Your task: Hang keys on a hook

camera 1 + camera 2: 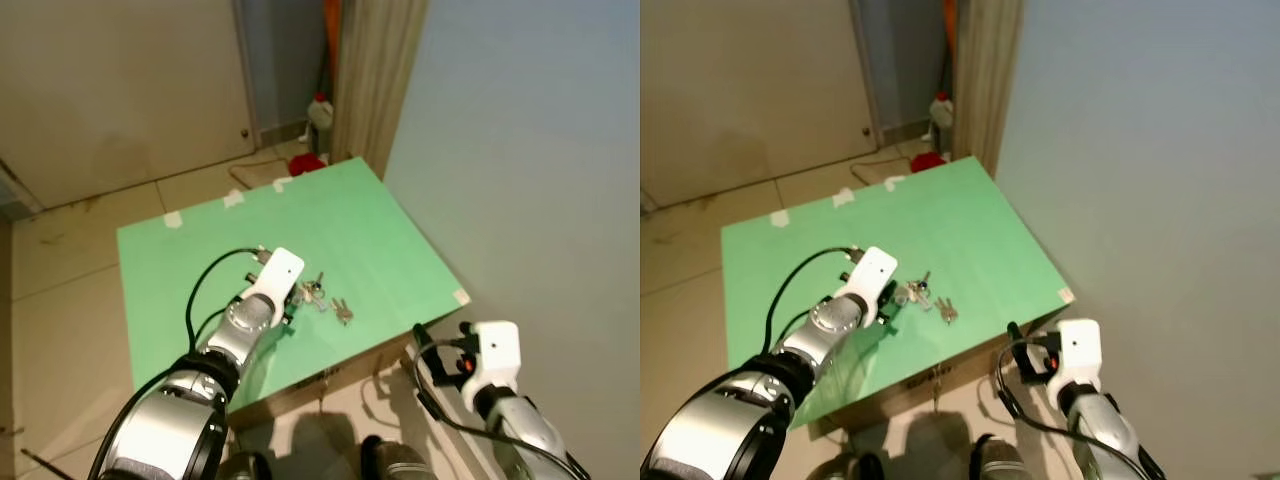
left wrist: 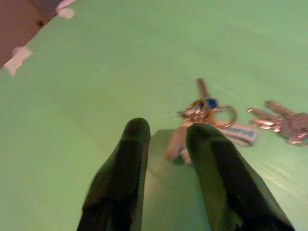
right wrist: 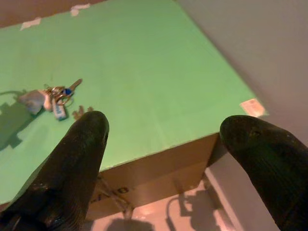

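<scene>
Keys (image 2: 211,115) flat on the green table (image 1: 350,215), not yet lifted: ring, white tag and a separate pair of keys (image 2: 284,126) just beside, near the front edge. Left gripper (image 2: 166,132) low over the table, fingers narrowly apart, tips just short of the ring, holding nothing. Right gripper (image 3: 163,127) off the table's front corner, fingers spread wide, empty. No hook to be made out anywhere. Judged early in the task: grasp, lift, carry and hanging all left to do.
</scene>
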`<state>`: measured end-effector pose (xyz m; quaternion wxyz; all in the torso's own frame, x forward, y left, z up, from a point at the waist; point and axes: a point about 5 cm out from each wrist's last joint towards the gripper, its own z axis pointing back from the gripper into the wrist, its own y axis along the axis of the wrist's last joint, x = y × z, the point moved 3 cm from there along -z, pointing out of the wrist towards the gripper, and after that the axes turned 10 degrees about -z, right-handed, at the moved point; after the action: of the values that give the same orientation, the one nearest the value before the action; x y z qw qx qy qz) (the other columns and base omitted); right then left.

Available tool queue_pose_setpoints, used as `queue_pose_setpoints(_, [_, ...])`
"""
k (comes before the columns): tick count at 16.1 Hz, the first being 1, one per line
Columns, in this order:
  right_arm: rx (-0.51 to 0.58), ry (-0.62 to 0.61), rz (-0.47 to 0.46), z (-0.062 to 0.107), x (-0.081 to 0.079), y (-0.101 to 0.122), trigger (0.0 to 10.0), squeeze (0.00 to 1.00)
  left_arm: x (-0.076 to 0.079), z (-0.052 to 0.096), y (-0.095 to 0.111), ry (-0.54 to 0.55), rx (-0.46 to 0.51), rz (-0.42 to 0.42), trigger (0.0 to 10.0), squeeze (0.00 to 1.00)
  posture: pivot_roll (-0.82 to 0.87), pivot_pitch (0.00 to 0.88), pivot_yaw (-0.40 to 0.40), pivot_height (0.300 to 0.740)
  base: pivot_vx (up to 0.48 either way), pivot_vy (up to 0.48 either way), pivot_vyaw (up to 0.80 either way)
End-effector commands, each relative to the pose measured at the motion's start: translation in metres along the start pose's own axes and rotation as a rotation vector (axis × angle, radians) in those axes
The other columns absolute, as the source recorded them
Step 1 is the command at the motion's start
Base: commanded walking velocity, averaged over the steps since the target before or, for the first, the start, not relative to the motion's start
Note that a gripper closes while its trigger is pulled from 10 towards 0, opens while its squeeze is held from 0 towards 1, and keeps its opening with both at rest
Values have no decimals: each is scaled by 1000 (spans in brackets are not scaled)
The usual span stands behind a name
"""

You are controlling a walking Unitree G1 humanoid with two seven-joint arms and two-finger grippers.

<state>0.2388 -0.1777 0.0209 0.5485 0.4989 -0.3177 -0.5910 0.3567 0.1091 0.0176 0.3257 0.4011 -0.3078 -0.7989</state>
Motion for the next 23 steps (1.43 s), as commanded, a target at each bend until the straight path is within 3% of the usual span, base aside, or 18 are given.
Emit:
queue_pose_setpoints(1, [12, -15, 12, 3, 5, 4, 10000, 0, 5, 1, -6, -15, -11, -11, 10000, 1000, -284, 161, 6, 740, 0, 0, 0])
queue_pose_setpoints(4, [2, -25, 14, 23, 10, -1, 10000, 0, 7, 4, -11, 21, 17, -80, 10000, 1000, -310, 200, -13, 740, 0, 0, 0])
queue_pose_setpoints(11, [0, -46, 39, 50, 17, 3, 10000, 0, 6, 16, -45, 102, -34, -132, 10000, 1000, -379, 245, -57, 740, 0, 0, 0])
queue_pose_setpoints(14, [-25, -57, 40, 60, 19, -1, 10000, 0, -3, 18, -50, 145, -51, -178, 10000, 1000, -391, 261, -65, 740, 0, 0, 0])
queue_pose_setpoints(20, [-39, -59, 33, 65, 15, -2, 10000, 0, -8, 15, -45, 126, -56, -180, 10000, 1000, -401, 270, -65, 740, 0, 0, 0])
queue_pose_setpoints(21, [-40, -61, 33, 67, 15, -2, 10000, 0, -8, 14, -42, 114, -53, -199, 10000, 0, -408, 272, -65, 740, 0, 0, 0])
queue_pose_setpoints(23, [-44, -66, 30, 70, 14, -2, 10000, 0, -11, 11, -36, 117, -48, -199, 10000, 0, -419, 275, -65, 740, 0, 0, 0])
